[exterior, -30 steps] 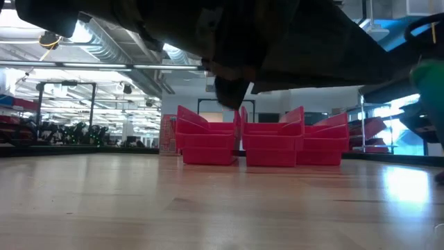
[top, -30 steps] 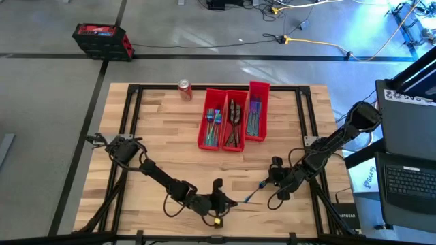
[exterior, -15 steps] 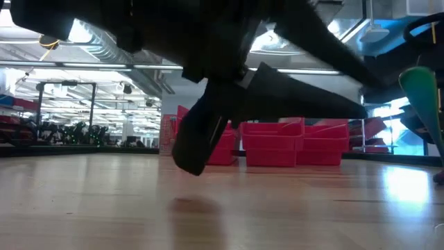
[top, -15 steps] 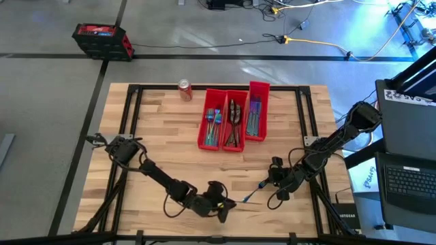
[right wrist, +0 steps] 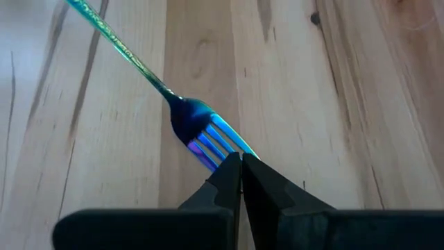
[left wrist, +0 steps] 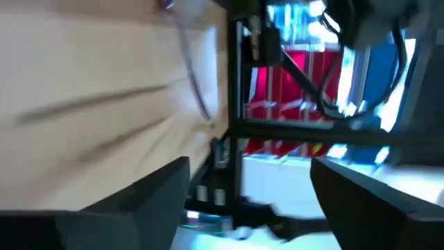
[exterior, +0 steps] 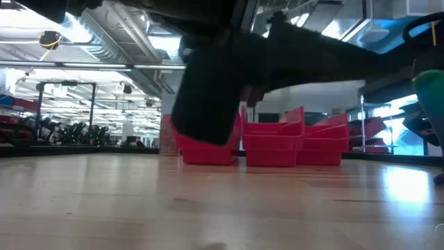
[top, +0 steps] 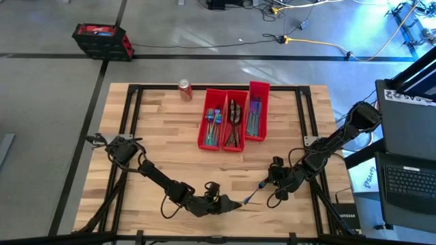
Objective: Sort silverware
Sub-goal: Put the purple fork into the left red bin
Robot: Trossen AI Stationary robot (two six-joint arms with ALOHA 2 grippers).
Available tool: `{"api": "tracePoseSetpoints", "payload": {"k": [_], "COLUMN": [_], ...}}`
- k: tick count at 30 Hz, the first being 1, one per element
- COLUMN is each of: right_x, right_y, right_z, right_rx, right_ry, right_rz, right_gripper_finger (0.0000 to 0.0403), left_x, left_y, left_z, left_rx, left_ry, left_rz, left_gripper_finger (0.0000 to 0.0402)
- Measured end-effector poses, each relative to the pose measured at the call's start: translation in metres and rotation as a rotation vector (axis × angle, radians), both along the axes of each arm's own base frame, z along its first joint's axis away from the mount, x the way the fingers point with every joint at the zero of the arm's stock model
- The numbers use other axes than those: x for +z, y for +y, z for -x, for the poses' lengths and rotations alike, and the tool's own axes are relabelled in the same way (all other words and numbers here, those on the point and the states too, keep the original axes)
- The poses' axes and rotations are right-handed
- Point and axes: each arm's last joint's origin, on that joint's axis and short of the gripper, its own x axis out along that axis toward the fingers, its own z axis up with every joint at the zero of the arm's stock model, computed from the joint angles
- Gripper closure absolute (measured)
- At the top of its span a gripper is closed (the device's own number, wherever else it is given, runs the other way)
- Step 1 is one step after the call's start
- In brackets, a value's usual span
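An iridescent teal-blue fork (top: 249, 197) is near the table's front edge, right of centre. My right gripper (top: 263, 184) is shut on it. In the right wrist view the fork (right wrist: 149, 69) runs away from my gripper (right wrist: 240, 161), tines toward the fingers. My left gripper (top: 225, 203) is just left of the fork's handle end, pointing at it. Its two fingers (left wrist: 142, 201) stand wide open and empty in the blurred left wrist view. Other silverware (top: 231, 119) lies in three red bins. My right gripper pinches the fork by the tips of its tines (right wrist: 232, 149) between the free ends of its two fingers. The fingers slant down from the table's right and lie along the fork. The handle (right wrist: 111, 35) juts out toward the left gripper.
Three long red bins (top: 233, 118) stand side by side at the table's far middle; they also show in the low view (exterior: 270, 142). A red soda can (top: 184, 89) stands left of them at the far edge. Bare wood (top: 163, 143) lies between the bins and the arms.
My left gripper has rolled about its own length near the front edge: it still points toward the table's right, at the fork's handle end. My right gripper and the fork have kept still.
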Motion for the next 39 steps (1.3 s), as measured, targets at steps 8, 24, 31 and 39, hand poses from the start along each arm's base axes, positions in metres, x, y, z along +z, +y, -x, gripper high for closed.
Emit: {"api": "tracePoseSetpoints", "payload": {"k": [8, 24, 31, 39], "right_x": [0.000, 0.000, 0.000, 0.000], "right_y": [0.000, 0.001, 0.001, 0.000], "right_z": [0.000, 0.001, 0.000, 0.000], "right_rx": [-0.025, -0.128, -0.171, -0.177], "right_ry": [0.008, 0.052, 0.044, 0.039], "right_rz": [-0.025, -0.144, -0.153, -0.148], "right_gripper_finger": [0.0403, 0.0403, 0.0403, 0.0403], "left_x": [-0.001, -0.001, -0.002, -0.004], "left_y": [-0.001, -0.007, 0.003, 0.019], "left_z": [0.002, 0.009, 0.004, -0.007], "left_rx": [0.069, 0.202, 0.235, 0.220], "left_ry": [0.000, -0.019, -0.007, 0.006], "left_rz": [0.068, -0.053, -0.107, -0.020], "left_gripper_finger": [0.0103, 0.0103, 0.0103, 0.0103]}}
